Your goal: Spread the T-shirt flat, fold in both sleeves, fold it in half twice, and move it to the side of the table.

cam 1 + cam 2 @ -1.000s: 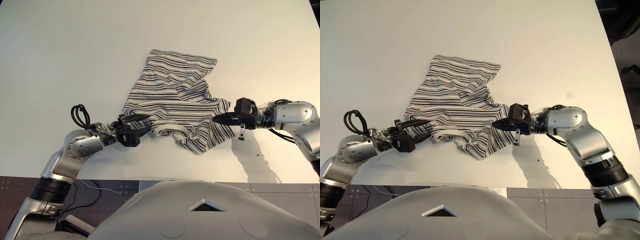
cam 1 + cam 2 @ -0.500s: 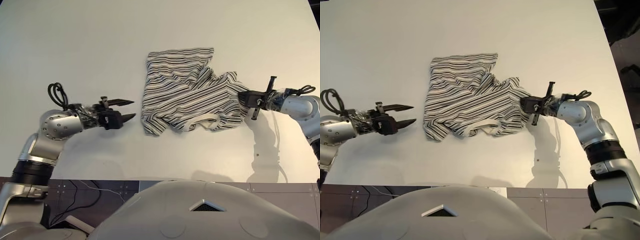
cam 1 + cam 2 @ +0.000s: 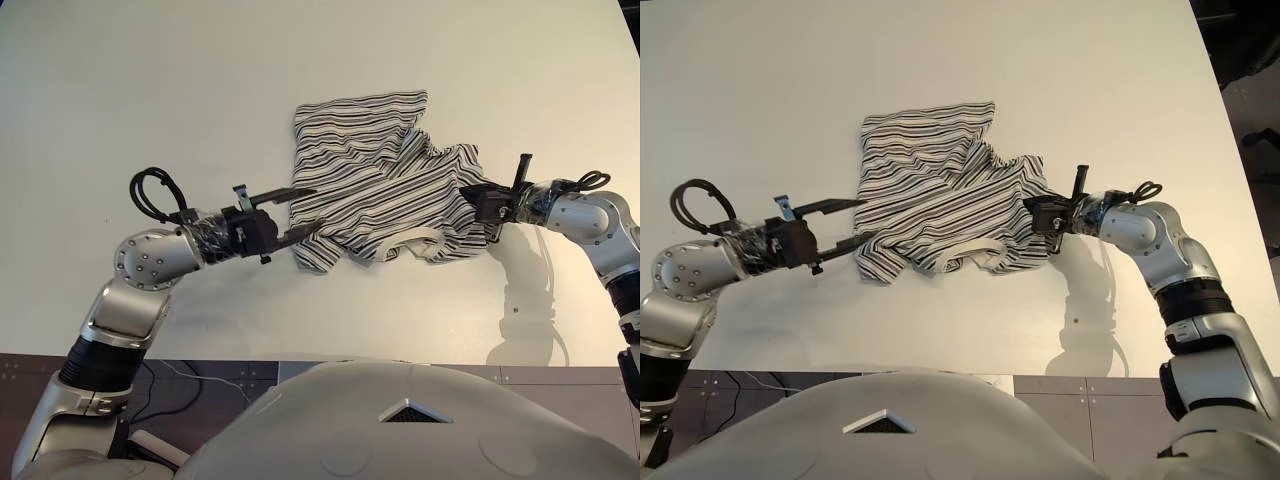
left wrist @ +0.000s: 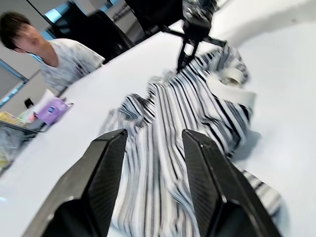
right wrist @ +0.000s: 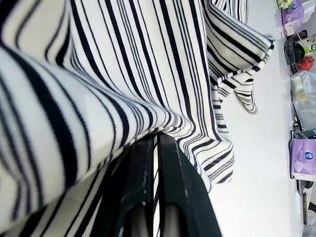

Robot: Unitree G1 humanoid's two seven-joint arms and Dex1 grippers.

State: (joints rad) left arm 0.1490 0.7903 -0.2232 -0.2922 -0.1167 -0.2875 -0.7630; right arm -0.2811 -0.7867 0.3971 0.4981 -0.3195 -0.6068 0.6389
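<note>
Evidently early: T-shirt [image 3: 375,180] crumpled, nothing folded. The right gripper [image 3: 478,197] pinches one edge; the left gripper [image 3: 316,206], spread, sits at the opposite edge. All folds outstanding.

**Silver arms, black grippers**

The left arm [image 3: 135,300] and the right arm [image 3: 1165,250] are finished in silver-grey metal, with rounded joint housings. Each is ringed by a black ribbed collar [image 3: 97,365]. Small screws are set round the left elbow cap [image 3: 148,267]. Both wrists are wrapped in glossy film. A thick black cable loop [image 3: 150,190] is carried on the left forearm, and a thinner loop [image 3: 592,180] on the right. The left gripper [image 3: 317,206] and the right gripper [image 3: 1032,208] are black. Their fingers [image 4: 101,177] are long, tapered and matte.
</note>
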